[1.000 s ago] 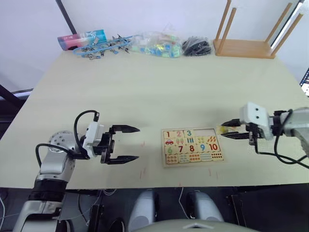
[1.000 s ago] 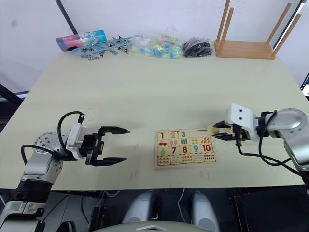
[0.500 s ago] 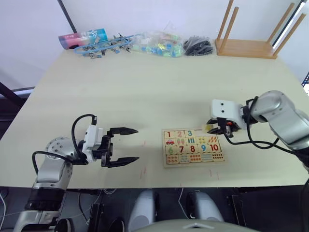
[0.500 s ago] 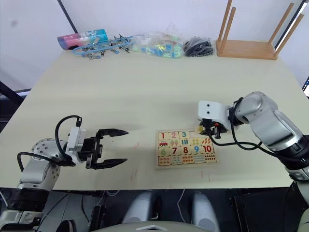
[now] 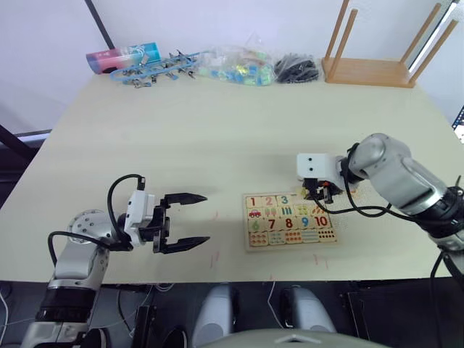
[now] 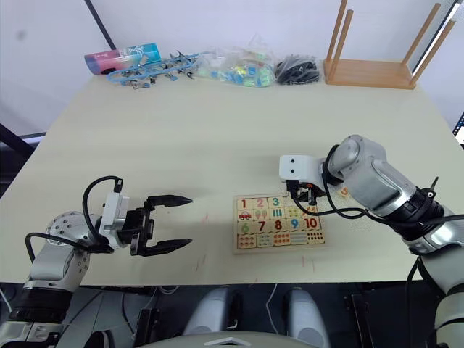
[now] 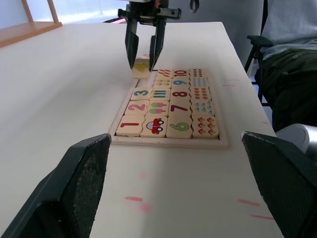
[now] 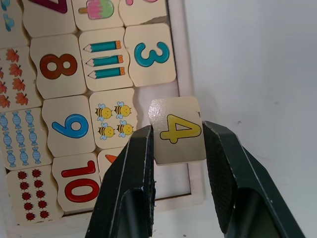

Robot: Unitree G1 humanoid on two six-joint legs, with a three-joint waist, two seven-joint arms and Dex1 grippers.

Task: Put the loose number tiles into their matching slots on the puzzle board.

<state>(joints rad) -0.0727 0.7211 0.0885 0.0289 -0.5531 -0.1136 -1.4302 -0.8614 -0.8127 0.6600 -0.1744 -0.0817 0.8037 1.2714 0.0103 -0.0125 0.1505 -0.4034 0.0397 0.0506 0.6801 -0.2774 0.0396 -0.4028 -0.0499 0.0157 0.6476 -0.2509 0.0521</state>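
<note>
The puzzle board [image 7: 168,143] lies near the table's front edge, with tiles 1 [image 7: 130,126], 2 [image 7: 136,107] and 3 [image 7: 142,92] seated in its top row. My right gripper [image 5: 317,194] points down at the board's far right corner, shut on a loose number tile [image 8: 174,119] printed with a yellow 4. The tile hangs by the board's rim, just past the 3 [image 8: 149,55] and beside the bees picture [image 8: 111,121]; the slots beneath it are mostly hidden. My left gripper [image 5: 192,220] hovers open and empty to the left of the board.
A wooden stand with tall dowels [image 5: 370,69] sits at the back right. Along the back edge lie a black bundle [image 5: 296,69], a clear bag of coloured pieces [image 5: 235,67], blue clips [image 5: 156,67] and a tube [image 5: 119,56].
My right gripper has swung left from beside the board's right side to over its far right corner, carrying the tile and turning to point downward. The left gripper has barely moved.
</note>
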